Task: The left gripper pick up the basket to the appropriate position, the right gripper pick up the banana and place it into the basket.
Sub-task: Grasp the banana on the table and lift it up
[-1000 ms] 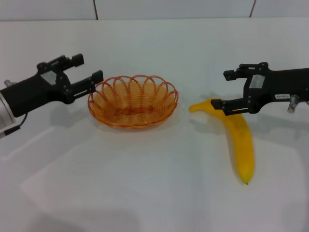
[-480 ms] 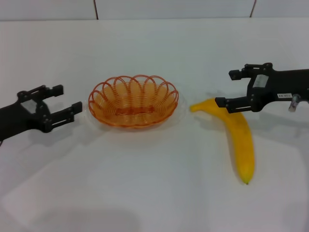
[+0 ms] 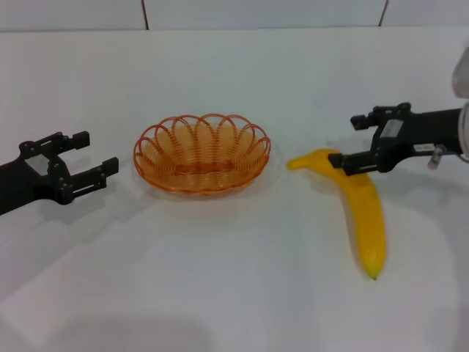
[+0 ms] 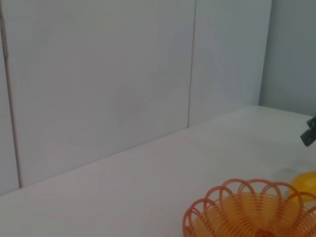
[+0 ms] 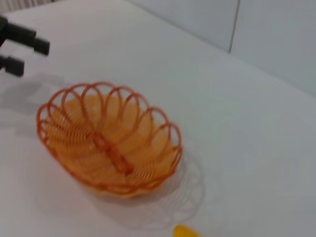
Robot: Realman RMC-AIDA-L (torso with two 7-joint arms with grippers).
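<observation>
The orange wire basket [image 3: 154, 163] sits empty on the white table, left of centre. My left gripper [image 3: 97, 152] is open and empty, a short gap to the basket's left, not touching it. The yellow banana [image 3: 368, 216] lies on the table to the basket's right. My right gripper [image 3: 346, 141] is open, its lower finger over the banana's stem end. The left wrist view shows the basket [image 4: 247, 210], a bit of banana [image 4: 305, 183] and a right fingertip [image 4: 309, 133]. The right wrist view shows the basket [image 5: 106, 143], the left gripper [image 5: 28, 55] and the banana's tip [image 5: 185, 231].
The white table [image 3: 220, 279] runs to a pale panelled wall [image 3: 256, 13] at the back. Open table surface lies in front of the basket and between it and the banana.
My left gripper has drawn back to the left, away from the basket's rim, and stays open. My right gripper has shifted slightly right. Basket and banana have not moved.
</observation>
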